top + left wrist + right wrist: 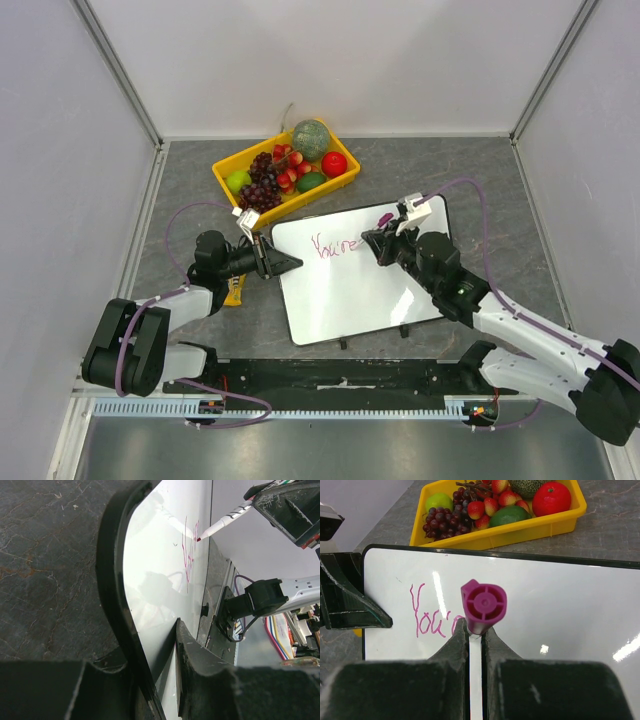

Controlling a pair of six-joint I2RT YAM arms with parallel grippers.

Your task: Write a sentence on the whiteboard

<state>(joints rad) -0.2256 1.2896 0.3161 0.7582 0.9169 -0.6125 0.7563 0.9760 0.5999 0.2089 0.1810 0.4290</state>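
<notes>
Magenta script (pixel 335 245), roughly "You're", sits upper left on the large glossy white rectangular whiteboard (pixel 345 300), tilted above the grey bench (pixel 480 180). Holding: right pincer (pixel 384 246) clamps a magenta-capped white marker (pixel 483 606), tip at the last stroke; left pincer (pixel 286 264) pinches the board's left rim. One word down, sentence unfinished.

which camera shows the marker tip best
The left wrist view: the marker tip sits at the whiteboard beside the pink writing. The right wrist view shows only its purple back end in the right claw; the top view hides the tip.
</notes>
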